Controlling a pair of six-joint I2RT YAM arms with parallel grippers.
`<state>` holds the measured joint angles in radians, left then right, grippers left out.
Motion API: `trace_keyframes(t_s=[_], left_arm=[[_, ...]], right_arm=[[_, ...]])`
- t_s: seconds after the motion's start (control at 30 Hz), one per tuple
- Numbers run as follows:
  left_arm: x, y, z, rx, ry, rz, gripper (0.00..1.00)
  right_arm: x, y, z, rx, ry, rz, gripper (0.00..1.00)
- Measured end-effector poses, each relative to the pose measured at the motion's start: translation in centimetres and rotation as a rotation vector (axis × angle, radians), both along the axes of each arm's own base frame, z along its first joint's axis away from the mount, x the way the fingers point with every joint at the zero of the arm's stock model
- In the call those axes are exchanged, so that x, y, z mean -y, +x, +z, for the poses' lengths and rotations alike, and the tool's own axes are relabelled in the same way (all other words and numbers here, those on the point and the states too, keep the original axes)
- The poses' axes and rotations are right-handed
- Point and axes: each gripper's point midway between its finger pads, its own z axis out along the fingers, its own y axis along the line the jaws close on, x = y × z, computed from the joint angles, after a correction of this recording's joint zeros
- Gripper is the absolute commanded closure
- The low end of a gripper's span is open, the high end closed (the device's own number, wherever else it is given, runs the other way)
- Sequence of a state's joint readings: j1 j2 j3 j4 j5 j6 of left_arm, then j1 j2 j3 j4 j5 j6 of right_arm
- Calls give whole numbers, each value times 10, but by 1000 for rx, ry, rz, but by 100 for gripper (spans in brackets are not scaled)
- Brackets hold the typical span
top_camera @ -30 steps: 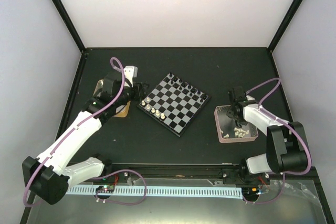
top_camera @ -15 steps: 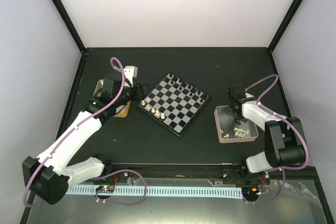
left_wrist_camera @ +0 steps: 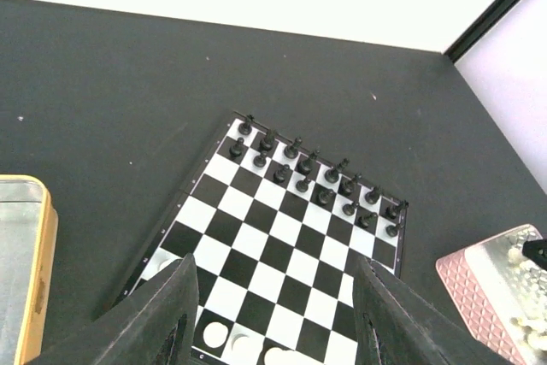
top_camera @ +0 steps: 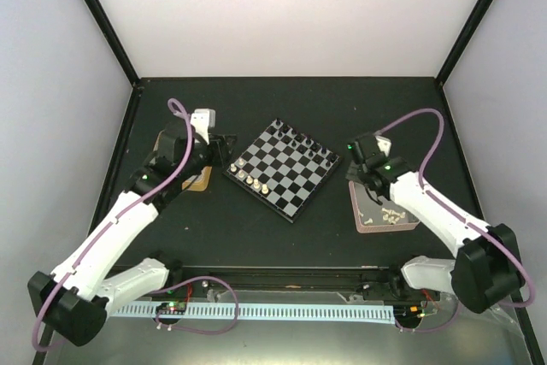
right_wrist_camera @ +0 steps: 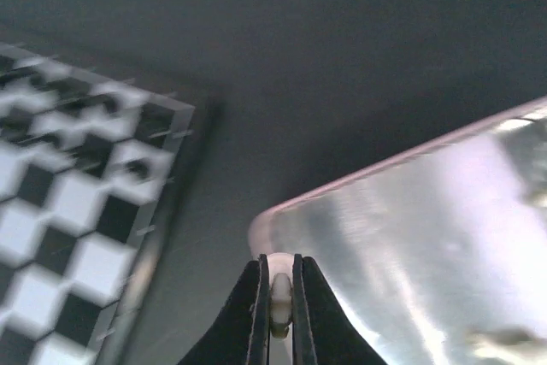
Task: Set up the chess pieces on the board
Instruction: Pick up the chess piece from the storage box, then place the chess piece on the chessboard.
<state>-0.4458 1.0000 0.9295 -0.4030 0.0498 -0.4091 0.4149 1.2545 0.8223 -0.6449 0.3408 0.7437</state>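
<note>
I see the right gripper [right_wrist_camera: 279, 318] closed tight on one cream-white piece [right_wrist_camera: 279, 295], which is pinched between its two fingertips. The gripper hangs above the corner of the pink tray [right_wrist_camera: 367, 179] that lies nearest to the board [top_camera: 284, 168]. The right wrist view is blurred, so I cannot tell which kind of piece it is. More white pieces [top_camera: 391, 215] lie loose in the tray.

The left gripper [left_wrist_camera: 278, 322] has its fingers apart at a middle width, and nothing is between them. It hovers over the near left edge of the board, beside the tin [left_wrist_camera: 30, 254] with the yellow rim.

The board lies turned like a diamond in the middle of the dark table [top_camera: 299, 108]. The black pieces [left_wrist_camera: 312, 173] stand in two rows along its far side. A few pale pieces [top_camera: 252, 179] stand at the opposite edge.
</note>
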Motion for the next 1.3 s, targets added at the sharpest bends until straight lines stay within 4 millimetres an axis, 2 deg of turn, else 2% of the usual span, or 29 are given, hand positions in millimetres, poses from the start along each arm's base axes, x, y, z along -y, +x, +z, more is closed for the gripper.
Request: trace_keyframes(t_s=[0.13,0.23,0.33,0.5,0.67,0.87,1.17,1.3], left_arm=[[-11,-11,11,51,-22,33,47],[-19,-19,18,94,-35,55,46],[-26,-26,27,143,-54,69,39],[-32,-37,43,228,-101,78,35],[-32,-38,53,266,-128,78,35],[-31,-38,54,268,-137,72,35],[-30,-37,53,270,-137,71,34],[-30,-37,49,261,-133,71,34]], right_arm=[[-70,-4,34,75,53,174,99],[-119,-10,41,80,57,292,99],[-162,-20,30,58,34,401,99],[-204,-46,-3,-10,-13,551,99],[-230,-65,-29,-76,-37,646,99],[-241,-69,-50,-136,-42,677,99],[-247,-71,-61,-169,-43,689,97],[-251,-69,-61,-167,-41,690,93]])
